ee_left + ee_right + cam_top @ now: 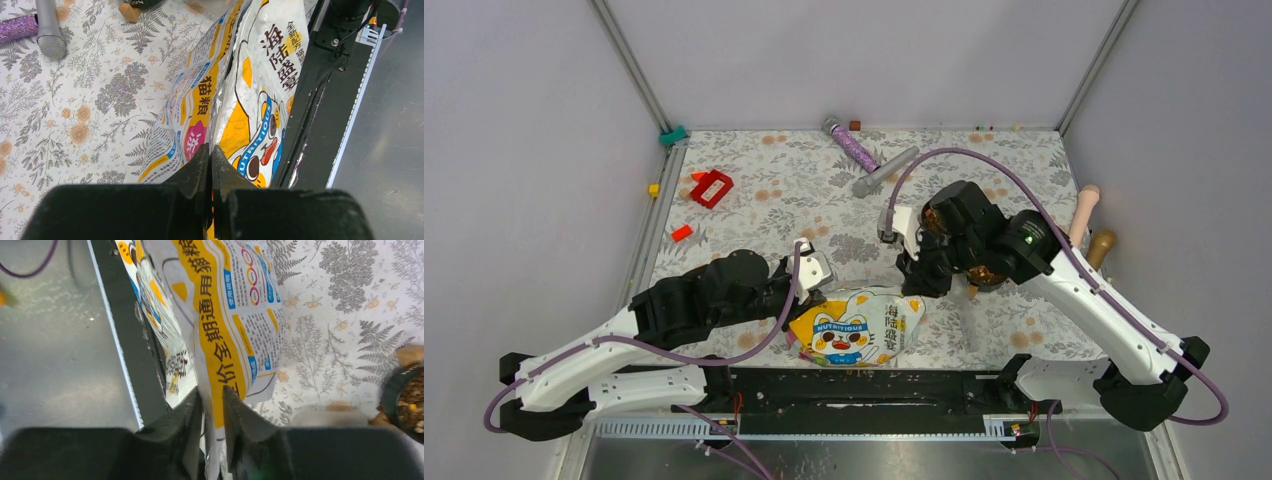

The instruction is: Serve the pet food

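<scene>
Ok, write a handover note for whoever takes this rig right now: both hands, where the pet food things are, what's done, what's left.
The left hand is shut on one end of the cat food bag.
The right hand is closing on the bag's other end.
The bag sits at the near edge of the floral mat, between the arms.
Done: the dark bowl by the right hand holds kibble.
Left: probably release the bag; whether more needs pouring can't be told.

1 food bag (856, 327), 2 microphones (852, 146), 1 bowl (394, 390), 1 left claw (210, 161), 1 right claw (212, 402).
</scene>
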